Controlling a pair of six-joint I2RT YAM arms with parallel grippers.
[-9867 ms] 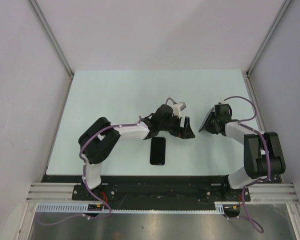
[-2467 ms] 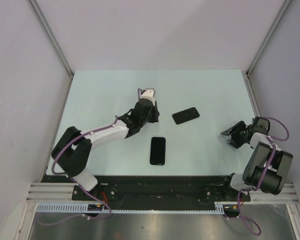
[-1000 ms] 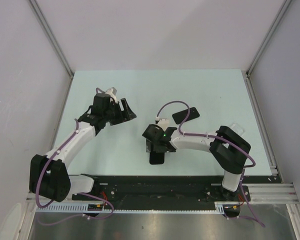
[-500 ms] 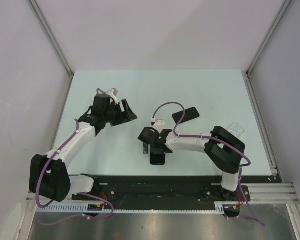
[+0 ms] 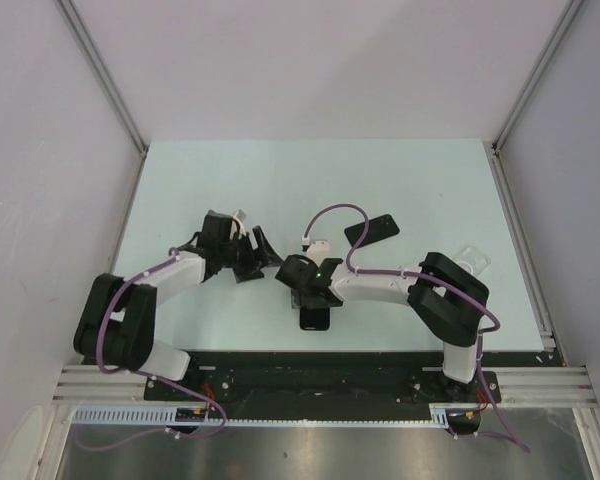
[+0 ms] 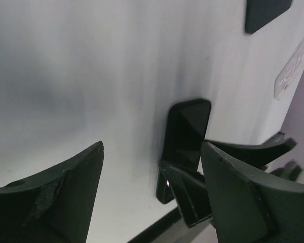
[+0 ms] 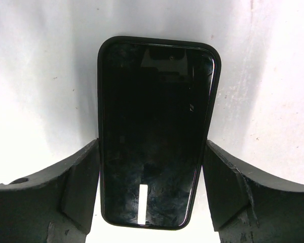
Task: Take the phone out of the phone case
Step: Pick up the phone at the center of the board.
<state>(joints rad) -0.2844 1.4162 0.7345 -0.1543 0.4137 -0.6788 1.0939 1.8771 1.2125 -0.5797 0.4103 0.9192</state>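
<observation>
Phone [image 7: 154, 131] lies flat on white table [image 7: 40, 76], screen up and dark, long axis from 12 to 6 o'clock. Black rim [image 7: 157, 40] runs around screen. Small bright streak on glass near 6 o'clock end. Right gripper [image 7: 151, 147] spread wide, fingers [image 7: 66, 197] at 7 and 5 o'clock flank lower half of phone. Finger edges meet phone sides; real contact not clear. Faint scuffs on table at 3 o'clock.

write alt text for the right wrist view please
A black phone lies screen up on a pale table, its dark glass showing faint reflections. The right hand is open over the phone's near end, with black fingers close against its two long sides. Whether they touch it is unclear.
</observation>
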